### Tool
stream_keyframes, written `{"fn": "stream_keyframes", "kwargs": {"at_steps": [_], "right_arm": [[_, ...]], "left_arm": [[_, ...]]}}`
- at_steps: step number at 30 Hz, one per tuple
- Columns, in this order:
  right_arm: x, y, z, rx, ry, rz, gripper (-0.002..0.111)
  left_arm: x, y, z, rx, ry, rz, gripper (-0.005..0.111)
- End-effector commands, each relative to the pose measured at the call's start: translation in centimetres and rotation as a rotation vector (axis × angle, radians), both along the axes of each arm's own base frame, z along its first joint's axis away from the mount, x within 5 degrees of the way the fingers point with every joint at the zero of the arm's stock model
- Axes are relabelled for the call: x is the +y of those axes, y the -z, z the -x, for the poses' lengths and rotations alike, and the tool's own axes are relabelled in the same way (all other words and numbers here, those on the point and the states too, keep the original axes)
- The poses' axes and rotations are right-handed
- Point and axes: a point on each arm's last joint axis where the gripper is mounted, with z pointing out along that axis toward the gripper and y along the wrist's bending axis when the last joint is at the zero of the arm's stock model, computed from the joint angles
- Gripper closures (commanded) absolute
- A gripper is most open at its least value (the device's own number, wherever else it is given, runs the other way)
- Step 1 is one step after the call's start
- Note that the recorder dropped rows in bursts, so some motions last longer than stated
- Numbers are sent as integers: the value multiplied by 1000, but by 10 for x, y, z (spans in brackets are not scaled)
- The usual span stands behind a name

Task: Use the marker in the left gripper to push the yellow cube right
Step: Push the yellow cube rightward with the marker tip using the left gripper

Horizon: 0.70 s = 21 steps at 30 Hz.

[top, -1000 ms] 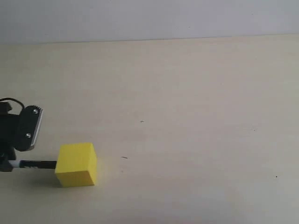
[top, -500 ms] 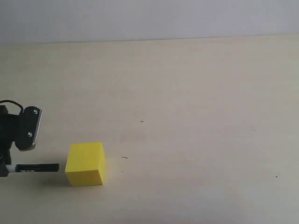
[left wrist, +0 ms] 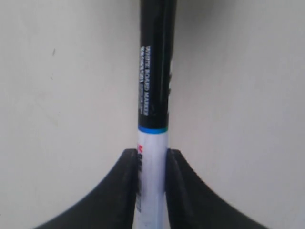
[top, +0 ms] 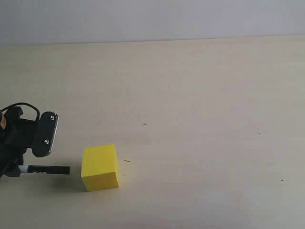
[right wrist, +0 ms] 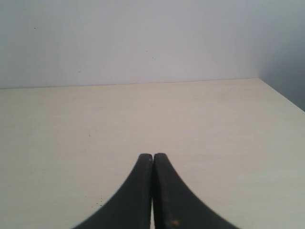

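Observation:
The yellow cube (top: 100,168) sits on the pale table (top: 190,95) at the lower left of the exterior view. My left gripper (top: 21,162) is to its left, low over the table, shut on the marker (top: 47,169). The marker lies level and points its black cap at the cube's left face, with a narrow gap between them. In the left wrist view the jaws of the left gripper (left wrist: 152,157) clamp the white barrel, and the marker's (left wrist: 155,71) black cap runs out ahead; the cube is out of that view. My right gripper (right wrist: 152,156) is shut on nothing over bare table.
The table's far edge meets a grey wall (top: 152,19) at the back. A few tiny dark specks (top: 144,124) mark the tabletop to the right of the cube. The right arm does not show in the exterior view.
The cube has slid to the right. My left gripper and the marker have followed it rightwards. The marker tip touched the cube a second ago and now stands slightly off it.

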Motion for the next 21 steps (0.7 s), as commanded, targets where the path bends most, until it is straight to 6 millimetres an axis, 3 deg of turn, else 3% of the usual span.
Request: {"fn": "stream_keyframes", "kwargs": {"at_steps": [1,6,16,21], "right_arm": [[0,1,0,-5,4,2,108],[0,1,0,-5,4,2,108],[0,1,0,-5,4,2,108],[0,1,0,-5,4,2,108]], "left_arm": [[-7,0,-3,-41,-44,63,107],[-41,-1,4,-94,64,178,107],[-27,-1,4,-60,34,75,107],[-50,-3,10,-76,57,169,107]]}}
